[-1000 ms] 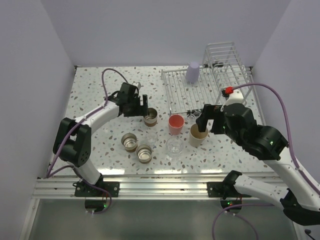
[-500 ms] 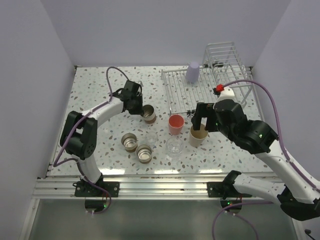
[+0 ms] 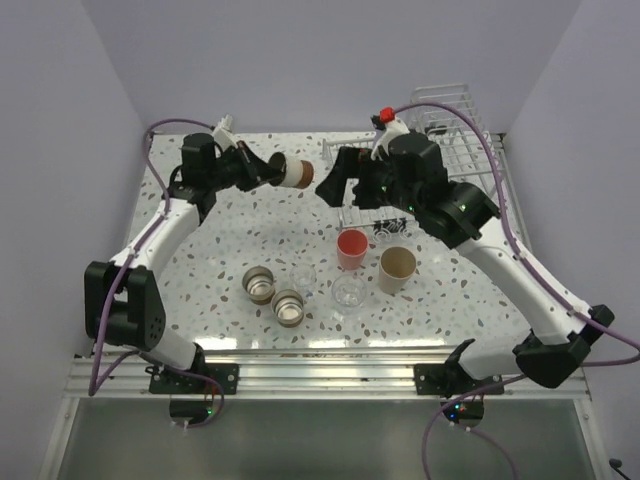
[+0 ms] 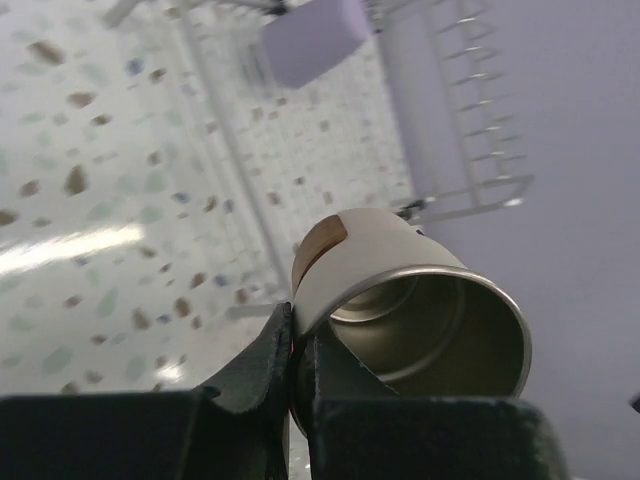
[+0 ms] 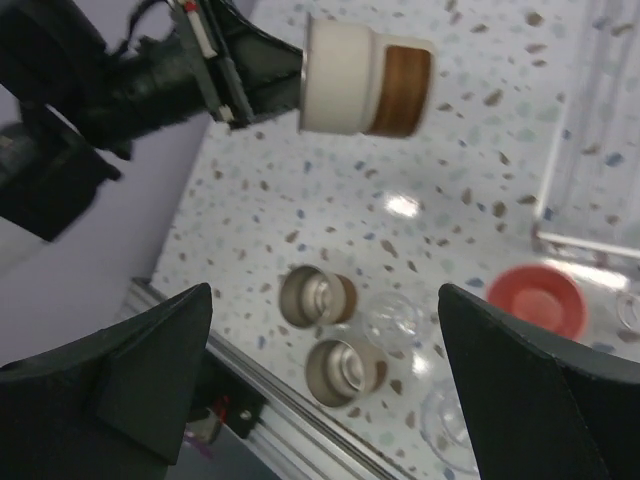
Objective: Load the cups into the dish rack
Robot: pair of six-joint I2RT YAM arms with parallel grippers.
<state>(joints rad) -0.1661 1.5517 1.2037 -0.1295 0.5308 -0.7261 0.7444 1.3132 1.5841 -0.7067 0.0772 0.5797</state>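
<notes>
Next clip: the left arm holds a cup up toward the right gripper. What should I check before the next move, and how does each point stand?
1. Left gripper grip on the brownish cup: ok; its fingers pinch the rim wall and the cup is held sideways in the air.
2. Right gripper open: ok; the fingers are spread wide.
3. Cup between the right fingers: not ok; it lies ahead of them, apart.
4. Free slot in the dish rack: cannot tell; the right arm covers much of the flat grid, where the lavender cup sits.
5. Coral-red cup and beige cup clear of both arms: ok.
</notes>
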